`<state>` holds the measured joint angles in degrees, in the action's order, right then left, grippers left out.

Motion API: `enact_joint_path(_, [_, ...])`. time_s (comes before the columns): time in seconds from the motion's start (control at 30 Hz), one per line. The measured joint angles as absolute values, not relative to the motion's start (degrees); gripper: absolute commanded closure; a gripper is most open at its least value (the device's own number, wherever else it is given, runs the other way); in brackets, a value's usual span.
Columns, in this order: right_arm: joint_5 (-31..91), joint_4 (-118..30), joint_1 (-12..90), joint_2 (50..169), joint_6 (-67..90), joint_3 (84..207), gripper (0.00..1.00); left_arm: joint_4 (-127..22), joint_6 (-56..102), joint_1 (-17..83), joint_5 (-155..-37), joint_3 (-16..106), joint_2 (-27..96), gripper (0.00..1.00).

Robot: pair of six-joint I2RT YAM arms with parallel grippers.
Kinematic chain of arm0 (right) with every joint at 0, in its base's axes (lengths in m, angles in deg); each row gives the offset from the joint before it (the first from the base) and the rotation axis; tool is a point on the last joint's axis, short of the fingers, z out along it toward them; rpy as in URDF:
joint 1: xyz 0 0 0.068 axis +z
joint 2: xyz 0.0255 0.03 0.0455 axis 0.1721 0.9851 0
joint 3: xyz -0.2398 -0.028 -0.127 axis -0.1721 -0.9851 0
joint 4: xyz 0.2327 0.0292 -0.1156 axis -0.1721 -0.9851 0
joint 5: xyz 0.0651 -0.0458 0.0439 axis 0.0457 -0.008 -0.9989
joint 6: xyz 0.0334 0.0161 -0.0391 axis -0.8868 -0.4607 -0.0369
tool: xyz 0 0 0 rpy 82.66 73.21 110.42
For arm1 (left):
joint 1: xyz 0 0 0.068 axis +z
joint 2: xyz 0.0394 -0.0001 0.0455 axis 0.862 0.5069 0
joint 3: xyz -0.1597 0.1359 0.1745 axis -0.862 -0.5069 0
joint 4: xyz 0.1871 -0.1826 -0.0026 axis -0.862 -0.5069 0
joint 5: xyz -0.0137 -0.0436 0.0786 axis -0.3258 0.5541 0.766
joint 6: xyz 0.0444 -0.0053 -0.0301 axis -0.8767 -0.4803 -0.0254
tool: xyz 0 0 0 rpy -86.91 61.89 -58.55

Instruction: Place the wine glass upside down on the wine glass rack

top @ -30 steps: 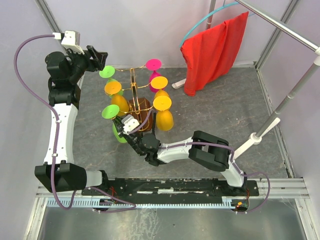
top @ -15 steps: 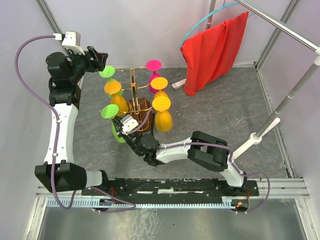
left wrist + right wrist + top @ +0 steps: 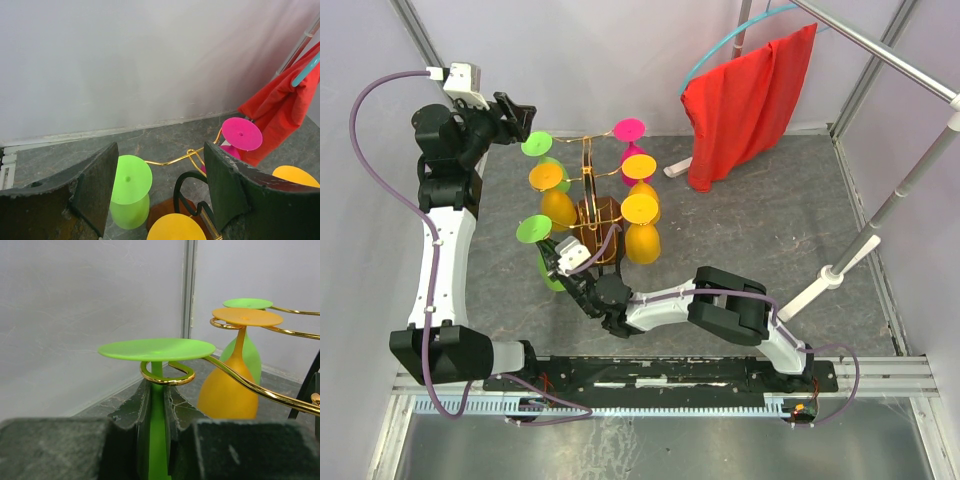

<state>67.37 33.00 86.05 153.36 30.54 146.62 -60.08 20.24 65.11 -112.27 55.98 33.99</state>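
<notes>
Your right claw (image 3: 156, 407) is clenched on the stem of the green wine glass (image 3: 156, 349), bowl down. The stem sits inside a gold scroll of the wine glass rack (image 3: 235, 376) with the foot just above the wire, so it should hang once freed. Your left claw (image 3: 157, 185) is spread wide and empty beside the rack's far arms.

Right wrist view: the lime-green plastic wine glass (image 3: 157, 349) shows only foot and stem, its bowl hidden below the jaws (the stem sinks between them). Right of them, the gold-wired wooden wine glass rack (image 3: 270, 393) runs off the picture's edge.
</notes>
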Motion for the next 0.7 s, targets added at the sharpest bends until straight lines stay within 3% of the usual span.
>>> enact_joint_path(0.47, [69.5, 33.9, 87.1, 149.8, 34.1, 140.3, 0.96, -59.8, 20.3, 65.1, -112.2, 55.0, 34.0, 0.24])
enact_joint_path(0.7, [71.0, 33.9, 87.8, 148.0, 36.0, 138.4, 0.70, -59.8, 20.3, 65.1, -112.3, 55.0, 34.0, 0.20])
